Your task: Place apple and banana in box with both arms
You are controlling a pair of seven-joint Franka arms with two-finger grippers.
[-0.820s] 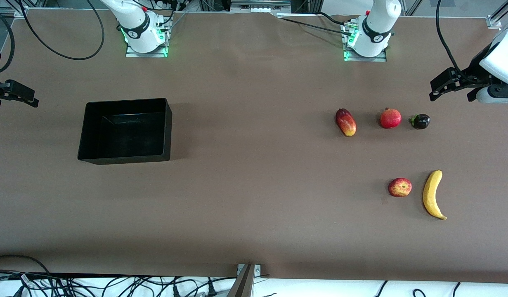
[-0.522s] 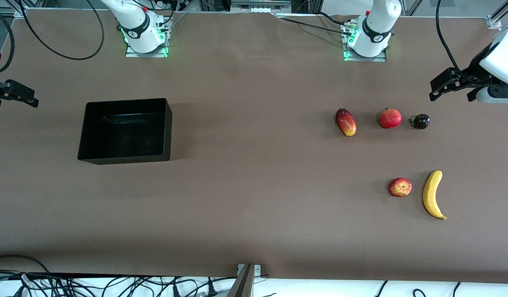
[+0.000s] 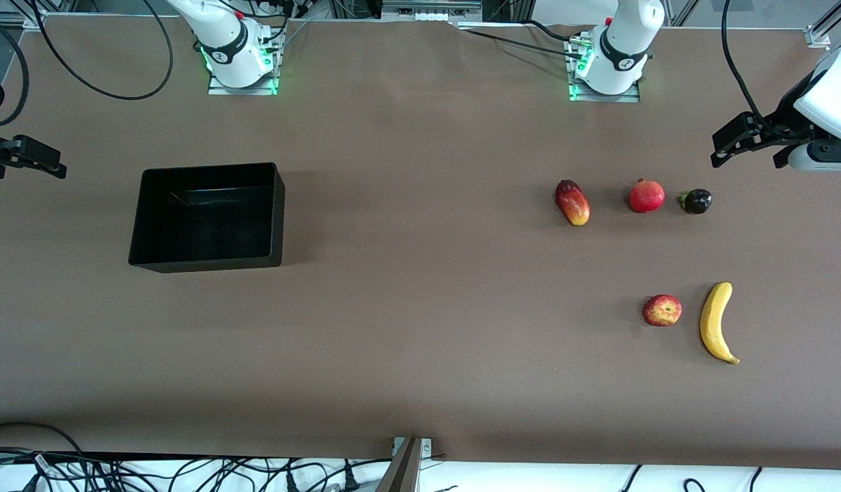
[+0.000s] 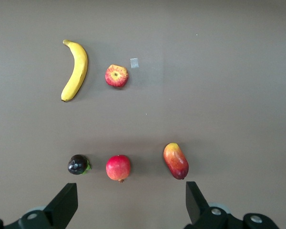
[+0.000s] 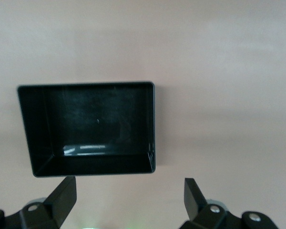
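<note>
Change since earlier frame: right gripper [image 3: 24, 158] has shifted very slightly at the right arm's end of the table; left gripper [image 3: 751, 140] and all fruit unmoved.
Table [image 3: 420, 342]: brown surface, carries every item listed.
Box [image 3: 207, 216]: black, open-topped, nothing inside; toward the right arm's end; the right wrist view looks down into it, well apart from the fruit.
Left gripper: in the air at the left arm's end, above bare table near the dark fruit; fingers [image 4: 64, 205] spread wide, holding nothing.
Right gripper: in the air at the right arm's end, beside the box; fingers [image 5: 62, 198] spread wide, holding nothing.
Banana [image 3: 717, 322]: lies on table, just beside the apple, toward the left arm's end; well clear of the left gripper.
Mango [image 3: 572, 202]: in a row with pomegranate and dark fruit.
Apple [image 3: 662, 310]: on table, nearer the front camera than the row.
Pomegranate [image 3: 646, 196]: middle of row.
Dark fruit [image 3: 696, 201]: small, purplish-black, row's end nearest left gripper.
</note>
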